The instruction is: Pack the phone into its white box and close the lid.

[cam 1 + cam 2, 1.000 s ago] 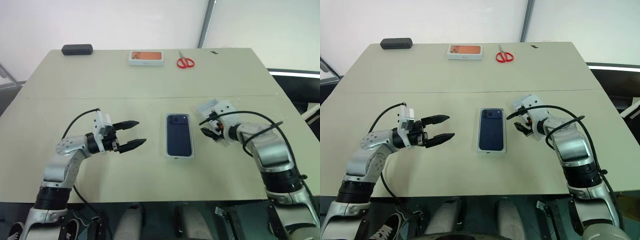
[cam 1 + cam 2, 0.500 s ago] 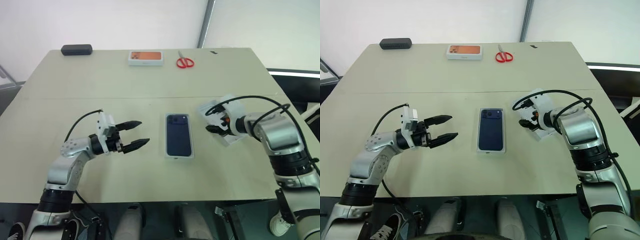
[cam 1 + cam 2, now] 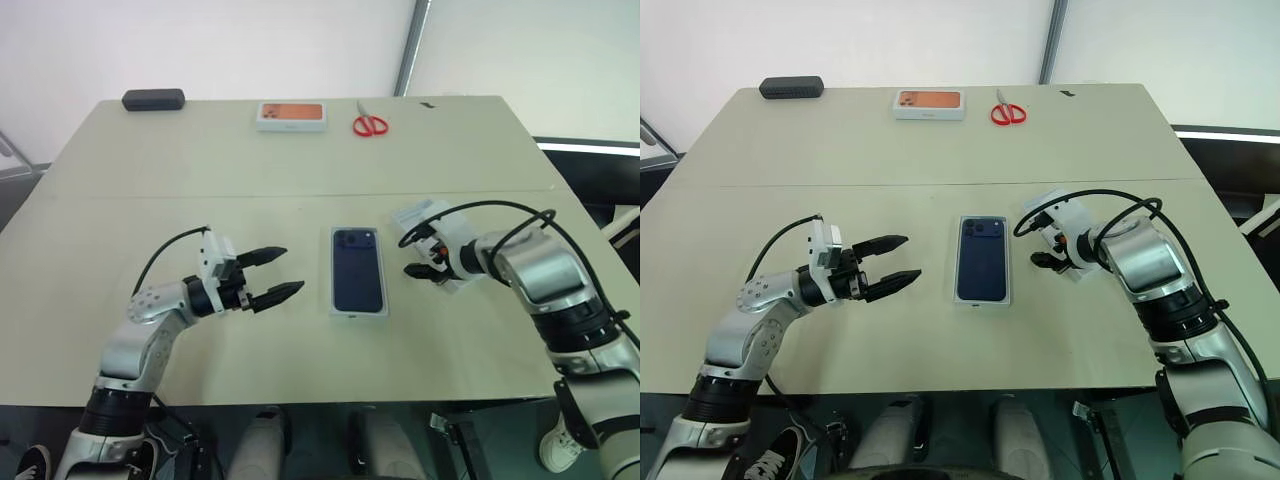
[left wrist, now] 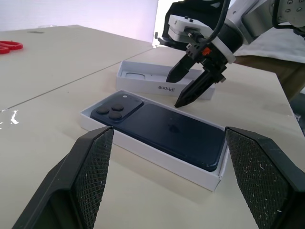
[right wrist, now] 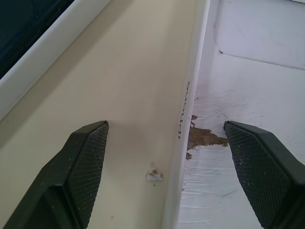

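Lid (image 4: 159, 84) wall between open right gripper (image 4: 187, 87) fingers

Head stereo looks down over table (image 3: 300, 180); wrist cameras close, low.

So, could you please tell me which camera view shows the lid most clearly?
The left wrist view: the lid lies open side up behind the phone, under the right hand. The right wrist view gives one wall and the inside close up; in the eye views the arm mostly covers it.
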